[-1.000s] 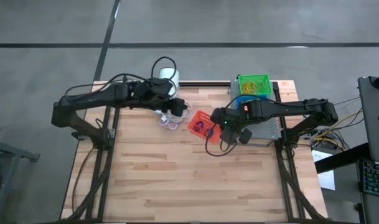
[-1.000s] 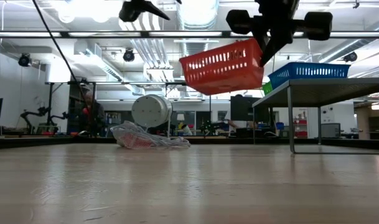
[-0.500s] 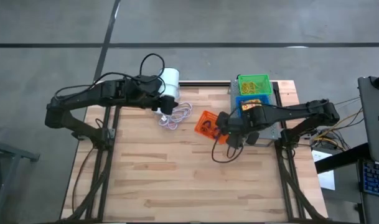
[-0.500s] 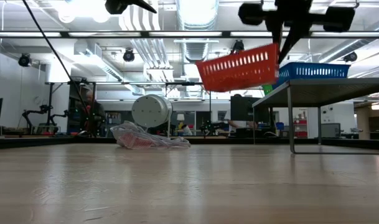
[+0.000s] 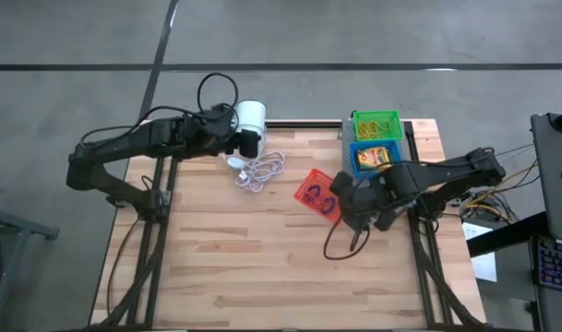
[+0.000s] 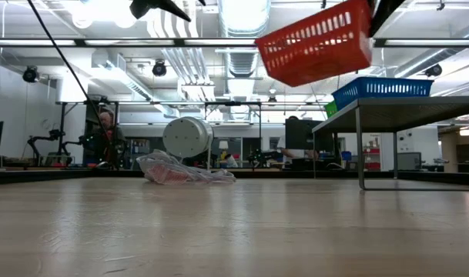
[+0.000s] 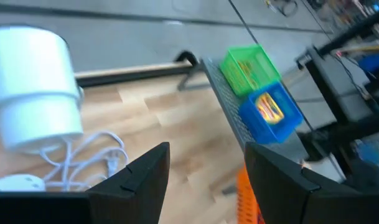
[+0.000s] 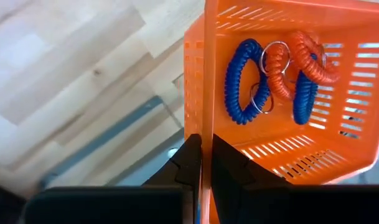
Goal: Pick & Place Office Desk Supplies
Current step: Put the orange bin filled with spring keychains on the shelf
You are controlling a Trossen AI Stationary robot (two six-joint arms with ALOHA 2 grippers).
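**Red-orange basket held aloft by the right gripper**

The right gripper (image 8: pixel 201 163) has its two dark fingers pressed together on the thin side wall of the red-orange rectangular plastic basket (image 5: pixel 319 195), one finger on each face of the wall. The basket hangs tilted in the air, well above the tabletop in the low view (image 6: pixel 315 44), just beside the large grey perforated metal tray (image 5: pixel 406 191) at the table's right side. Inside the basket lie coiled blue bands (image 8: pixel 240 81) and coiled red-orange bands (image 8: pixel 306 57), with thin metal rings among them; they rest against the basket's floor.

The left gripper (image 7: pixel 205 171) hovers with its fingers apart and nothing between them, near the white plastic cylinder (image 5: pixel 250 117) at the table's back edge. The white coiled cord (image 5: pixel 258 169) lies loose on the wood just beside that cylinder.

The pale wooden slat table (image 5: pixel 262 258) stands on a grey floor. The low view looks across it into a large workshop with ceiling lights; a person (image 6: pixel 105 138) shows far off, too small to describe.

On the grey tray sit two more baskets side by side: a green plastic basket (image 5: pixel 377 125) toward the back, holding what looks like a tangle of tan and yellow bands, though they are too small to tell apart, and a blue plastic basket (image 5: pixel 375 159) touching it, with a yellow-green crayon box (image 7: pixel 269 106) inside.
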